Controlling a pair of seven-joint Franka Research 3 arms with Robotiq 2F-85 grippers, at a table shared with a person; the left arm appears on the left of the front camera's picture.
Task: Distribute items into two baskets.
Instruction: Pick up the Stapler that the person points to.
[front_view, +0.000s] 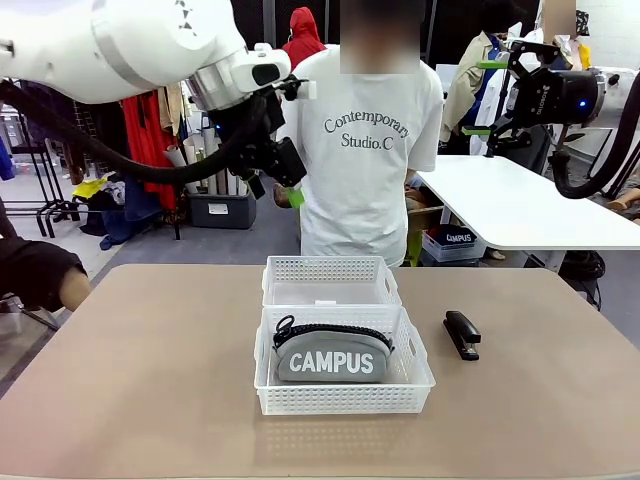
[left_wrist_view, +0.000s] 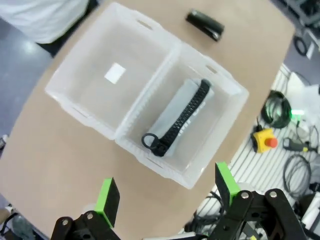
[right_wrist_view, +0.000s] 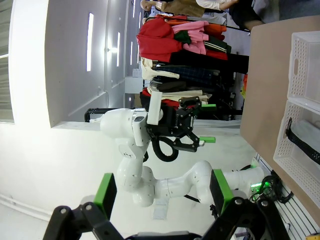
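Two white lattice baskets stand end to end at the table's middle. The far basket (front_view: 330, 268) (left_wrist_view: 80, 106) is empty apart from a small white label on its floor. Inside the near basket (front_view: 345, 398) (left_wrist_view: 220, 135) lies the grey "CAMPUS" pouch (front_view: 333, 358) (left_wrist_view: 182, 117), black zip up. The black stapler (front_view: 461, 333) (left_wrist_view: 205, 25) rests on the table to the right of the baskets. My left gripper (front_view: 283, 185) (left_wrist_view: 167, 192) hangs open high above the baskets. My right gripper (front_view: 485, 97) (right_wrist_view: 162, 192) is open, raised high at the right and pointing sideways.
A person in a white T-shirt (front_view: 365, 150) stands at the far edge, just behind the baskets. The brown table (front_view: 150, 370) has bare room on both sides. The right wrist view catches both baskets' ends (right_wrist_view: 302, 70) at its right edge.
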